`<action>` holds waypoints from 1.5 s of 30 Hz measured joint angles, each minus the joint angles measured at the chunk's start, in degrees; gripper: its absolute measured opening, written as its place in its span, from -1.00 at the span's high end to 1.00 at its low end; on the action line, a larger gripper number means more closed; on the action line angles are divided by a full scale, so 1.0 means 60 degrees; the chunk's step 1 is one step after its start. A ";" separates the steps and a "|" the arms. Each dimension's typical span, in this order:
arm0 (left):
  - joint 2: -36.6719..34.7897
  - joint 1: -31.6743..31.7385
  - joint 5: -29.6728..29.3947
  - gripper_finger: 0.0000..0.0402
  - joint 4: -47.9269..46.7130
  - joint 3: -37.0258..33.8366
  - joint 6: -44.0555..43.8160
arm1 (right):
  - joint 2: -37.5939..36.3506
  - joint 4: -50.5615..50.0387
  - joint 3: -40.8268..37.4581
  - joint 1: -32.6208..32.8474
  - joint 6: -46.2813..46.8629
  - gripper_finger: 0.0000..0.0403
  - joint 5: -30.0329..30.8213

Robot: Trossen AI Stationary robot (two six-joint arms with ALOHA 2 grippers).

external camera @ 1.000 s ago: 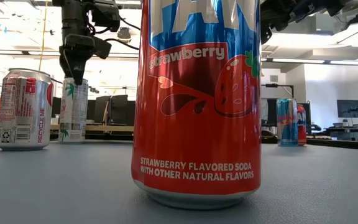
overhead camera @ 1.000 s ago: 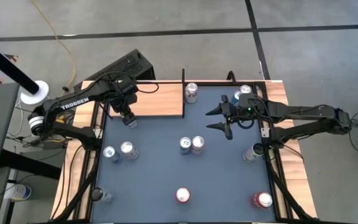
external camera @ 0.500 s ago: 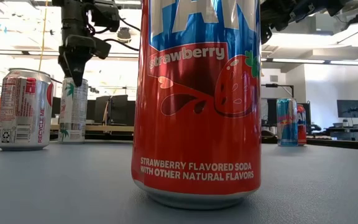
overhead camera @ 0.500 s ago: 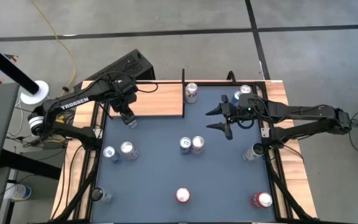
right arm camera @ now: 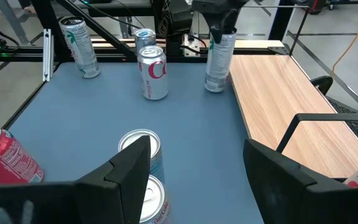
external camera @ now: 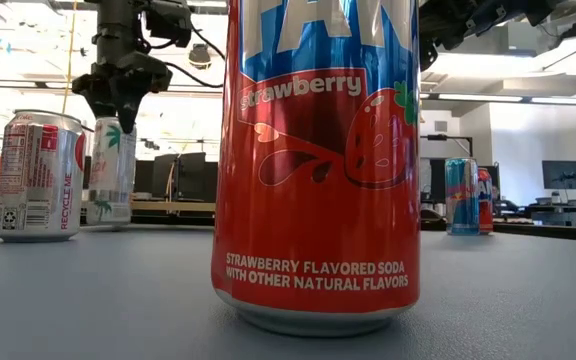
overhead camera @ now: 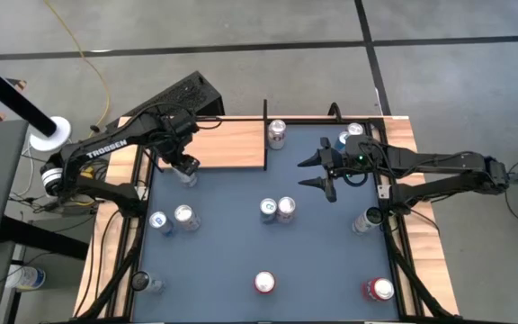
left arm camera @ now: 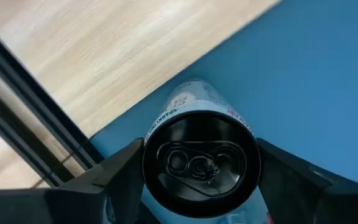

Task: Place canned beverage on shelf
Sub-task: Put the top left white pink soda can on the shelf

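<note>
A slim white can with a black top [external camera: 113,170] stands at the near edge of the wooden shelf [overhead camera: 227,144], on the blue table's far left. My left gripper [overhead camera: 187,169] points down from above and is shut on the can's top; the same can [right arm camera: 219,59] also shows in the right wrist view. Over the table's far right, my right gripper [overhead camera: 302,174] hovers open, level, with nothing between its fingers [right arm camera: 132,165]. My left gripper pinches the can's top end [left arm camera: 148,163] between its two fingers, one on each opposite side of the black rim. The fingers come from above, pointing down. The can leans a little below them; whether its foot [right arm camera: 214,87] touches the table I cannot tell.
Several other cans stand about: one by the shelf's far right corner [overhead camera: 277,133], a pair mid-table [overhead camera: 277,209], two at the left [overhead camera: 173,218], red ones near the front edge [overhead camera: 264,282] [overhead camera: 378,288]. Thin black posts [overhead camera: 265,112] rise at the shelf.
My left gripper has rolled about its own downward line while staying over the slim white can, its fingers now on the can's top. The can has tipped from upright to a slight lean. My right arm has kept still.
</note>
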 joint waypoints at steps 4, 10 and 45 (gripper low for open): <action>0.0000 -0.0001 -0.0325 -0.25 0.0008 0.0000 -0.0862 | 0.0000 0.0000 0.0000 0.0043 -0.0239 -0.24 -0.0006; 0.0000 -0.0001 -0.0384 -0.25 -0.0025 -0.0001 -0.1876 | -0.0001 0.0036 0.0000 0.0185 -0.0650 -0.24 -0.0034; -0.0004 -0.0056 -0.0373 -0.40 0.0339 -0.0386 -0.2112 | -0.0001 0.0044 0.0000 0.1024 -0.1249 -0.24 -0.0023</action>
